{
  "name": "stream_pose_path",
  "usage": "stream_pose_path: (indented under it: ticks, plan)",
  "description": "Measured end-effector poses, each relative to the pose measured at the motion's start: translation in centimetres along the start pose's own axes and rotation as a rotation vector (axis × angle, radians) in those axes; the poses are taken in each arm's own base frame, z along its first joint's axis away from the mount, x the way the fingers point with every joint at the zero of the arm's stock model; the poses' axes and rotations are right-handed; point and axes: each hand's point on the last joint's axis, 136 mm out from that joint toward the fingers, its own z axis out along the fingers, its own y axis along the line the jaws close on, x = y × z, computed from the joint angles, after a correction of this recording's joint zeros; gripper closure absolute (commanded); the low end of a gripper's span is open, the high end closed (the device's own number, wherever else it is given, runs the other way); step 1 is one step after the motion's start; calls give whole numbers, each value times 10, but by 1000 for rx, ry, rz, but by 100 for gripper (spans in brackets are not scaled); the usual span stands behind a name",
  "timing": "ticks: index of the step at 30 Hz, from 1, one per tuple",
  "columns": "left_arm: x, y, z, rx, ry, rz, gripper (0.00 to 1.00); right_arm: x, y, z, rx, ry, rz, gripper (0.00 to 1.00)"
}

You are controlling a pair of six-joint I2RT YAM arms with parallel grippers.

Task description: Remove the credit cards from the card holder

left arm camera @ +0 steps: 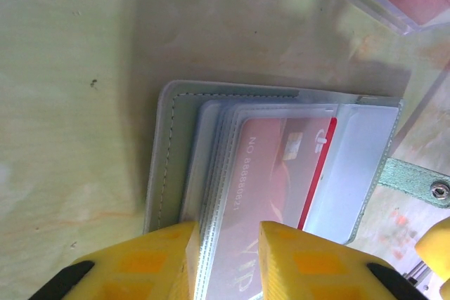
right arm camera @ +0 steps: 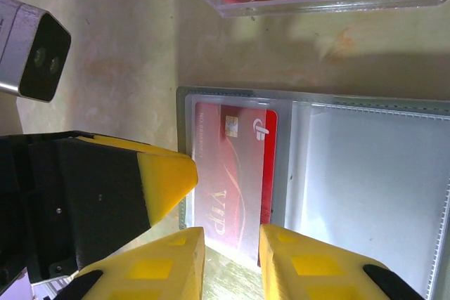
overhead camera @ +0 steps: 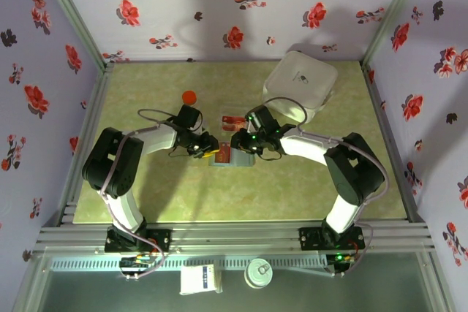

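Observation:
The grey-blue card holder [overhead camera: 241,161] lies open on the table between both arms. Its clear sleeves [left arm camera: 211,138] hold a red credit card [left arm camera: 281,173] marked VIP. In the right wrist view the card [right arm camera: 235,173] lies inside its clear sleeve. There its end lies between the narrowly parted fingertips of my right gripper [right arm camera: 232,258], with bare table showing in the gap. My left gripper [left arm camera: 228,258] stands narrowly open over the sleeve stack. One of its fingers [left arm camera: 176,258] touches the stack's edge and the other overlaps the card. Neither gripper visibly pinches anything.
A clear plastic box [overhead camera: 234,120] with a red card inside lies just beyond the holder. A large white rounded case [overhead camera: 300,85] stands at the back right, and an orange disc [overhead camera: 189,96] at the back left. The holder's snap strap [left arm camera: 422,184] sticks out sideways.

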Motion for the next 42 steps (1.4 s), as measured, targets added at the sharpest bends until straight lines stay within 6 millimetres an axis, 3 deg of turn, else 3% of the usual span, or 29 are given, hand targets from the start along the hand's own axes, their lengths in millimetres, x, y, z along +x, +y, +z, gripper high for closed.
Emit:
stream_pose_path:
  ticks: [5, 17, 24, 42]
  plan:
    - [0, -1, -1, 5, -6, -2, 73, 2, -1, 3, 1, 12, 3, 73]
    - [-2, 3, -4, -28, -21, 5, 86, 6, -3, 12, 4, 40, 6, 74]
    - [-10, -7, -9, -19, -33, 35, 89, 5, -3, 14, 6, 43, 8, 74]
    - [-3, 6, -1, -38, -6, 17, 92, 11, -12, 30, 13, 80, 27, 76]
